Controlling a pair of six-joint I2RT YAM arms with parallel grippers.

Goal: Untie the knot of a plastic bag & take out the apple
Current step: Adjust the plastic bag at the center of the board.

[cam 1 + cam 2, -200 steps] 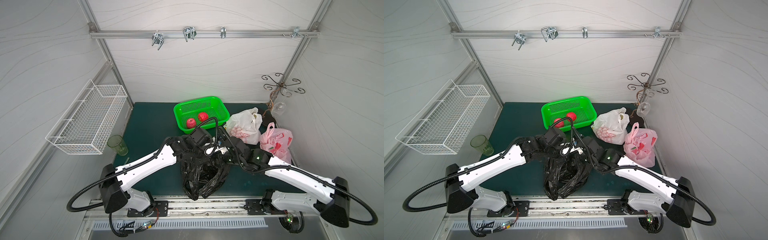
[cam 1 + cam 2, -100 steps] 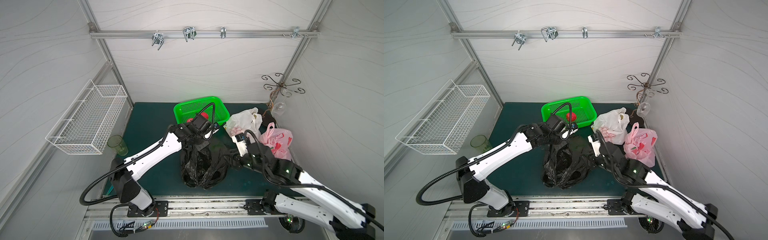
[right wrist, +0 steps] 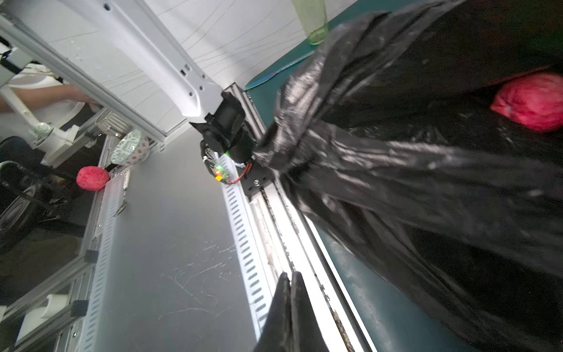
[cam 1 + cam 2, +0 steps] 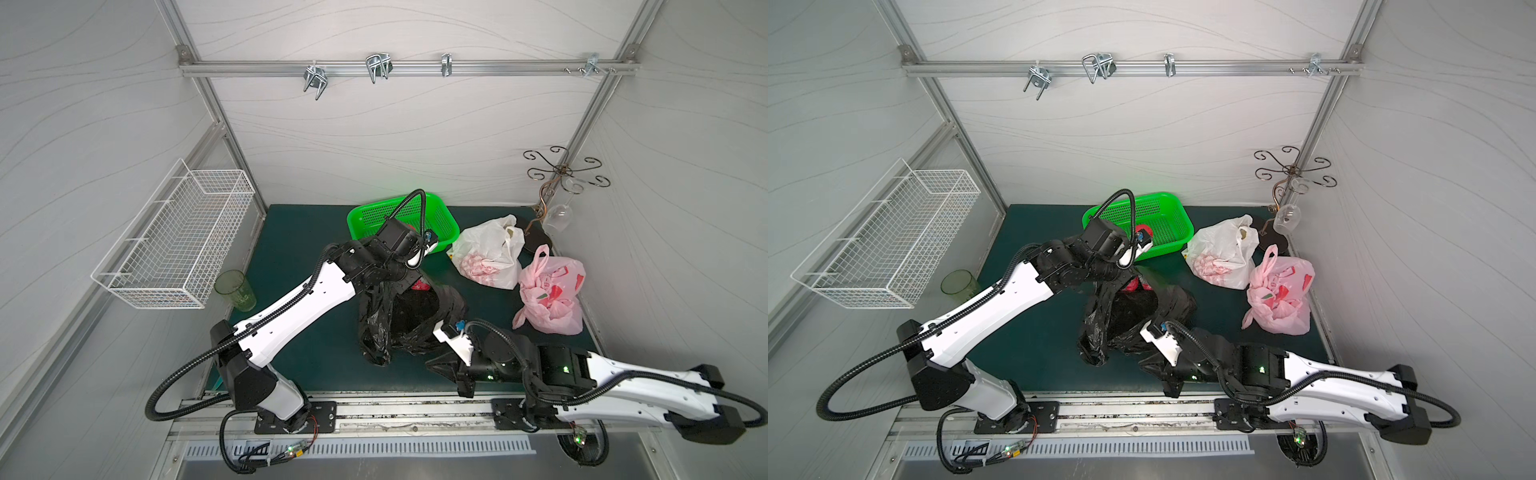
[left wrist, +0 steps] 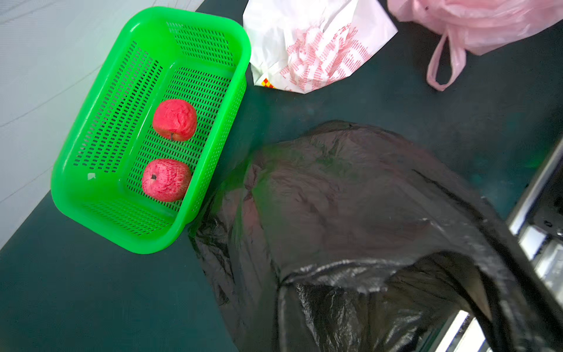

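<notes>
Starting at the left wall, a white wire basket (image 4: 174, 237) hangs there. A translucent green plastic cup (image 4: 235, 289) stands near it, at the left edge of the dark green table mat (image 4: 299, 241).

The left gripper (image 4: 405, 281) is over the middle of the mat. In both top views its fingers are hidden under the wrist. They are clenched, and the film of the black plastic bag (image 4: 409, 320) rises straight up to them, so I read them as grasping the bag's far rim. Just beyond, a perforated green plastic basket (image 5: 91, 189) sits beside the bag's far side and holds two other apples (image 5: 174, 119).

The bag stands mid-mat with its mouth gaping upward. The red apple (image 3: 530, 102) lies inside it on the far side, directly under the left gripper, and it also shows in a top view (image 4: 1133, 285).

The right gripper (image 3: 289, 275) is at the near edge, just right of the bag. Its fingers are pressed together with nothing between them.

Further right, a white printed plastic bag (image 4: 486, 253) and a pink plastic bag (image 4: 548, 295) lie side by side.
</notes>
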